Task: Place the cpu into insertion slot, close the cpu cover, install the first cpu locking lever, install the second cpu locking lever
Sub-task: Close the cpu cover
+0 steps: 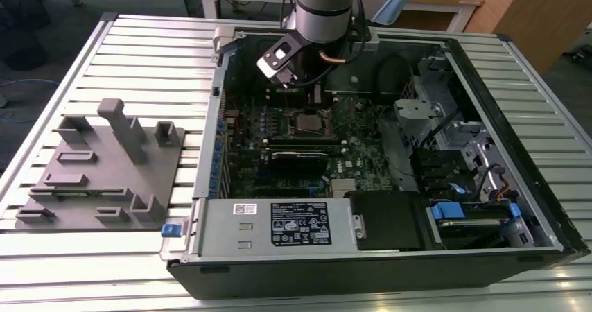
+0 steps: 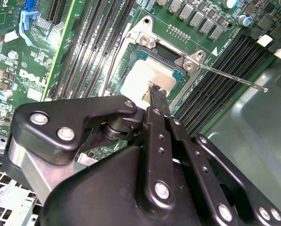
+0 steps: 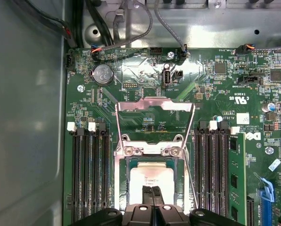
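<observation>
cpu (image 3: 152, 175) seated in insertion slot (image 3: 126, 162); gripper (image 3: 152, 190) jaws closed together, empty, tips on cpu top. cpu cover (image 3: 154, 104) hinged up at slot's edge, locking lever (image 2: 235, 77) swung free; cover and both levers left

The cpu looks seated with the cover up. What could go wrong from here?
One: the tool sits right over the cpu; pushing or dragging could shift or scratch it. Two: the cpu cover stands open and a locking lever sticks out free, so a sideways move could snag either.
</observation>
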Controlling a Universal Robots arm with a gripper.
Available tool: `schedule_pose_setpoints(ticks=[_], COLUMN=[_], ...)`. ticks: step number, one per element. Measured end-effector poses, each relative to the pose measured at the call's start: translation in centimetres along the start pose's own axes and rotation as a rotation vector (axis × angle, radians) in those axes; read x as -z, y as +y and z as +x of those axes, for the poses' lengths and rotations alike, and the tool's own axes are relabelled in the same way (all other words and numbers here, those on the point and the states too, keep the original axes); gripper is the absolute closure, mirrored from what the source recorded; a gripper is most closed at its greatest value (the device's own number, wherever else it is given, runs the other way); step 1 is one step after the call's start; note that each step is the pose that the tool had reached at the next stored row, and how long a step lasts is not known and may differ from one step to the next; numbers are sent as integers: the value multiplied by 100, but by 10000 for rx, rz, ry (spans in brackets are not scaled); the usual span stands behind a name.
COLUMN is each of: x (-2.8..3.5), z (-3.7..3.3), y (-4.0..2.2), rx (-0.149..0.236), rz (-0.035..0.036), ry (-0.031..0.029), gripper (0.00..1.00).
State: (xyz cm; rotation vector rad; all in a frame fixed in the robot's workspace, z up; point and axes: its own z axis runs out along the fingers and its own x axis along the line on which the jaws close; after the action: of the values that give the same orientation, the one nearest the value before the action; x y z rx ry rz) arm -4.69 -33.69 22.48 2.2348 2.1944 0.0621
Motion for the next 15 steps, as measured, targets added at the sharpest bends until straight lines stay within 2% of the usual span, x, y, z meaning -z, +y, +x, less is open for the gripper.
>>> schedule_pose_setpoints(ticks=[2, 15], x=[49, 67], z=[1, 1], y=[2, 2], rx=[0, 0], rz=[0, 2], ry=[0, -3], gripper=[89, 89])
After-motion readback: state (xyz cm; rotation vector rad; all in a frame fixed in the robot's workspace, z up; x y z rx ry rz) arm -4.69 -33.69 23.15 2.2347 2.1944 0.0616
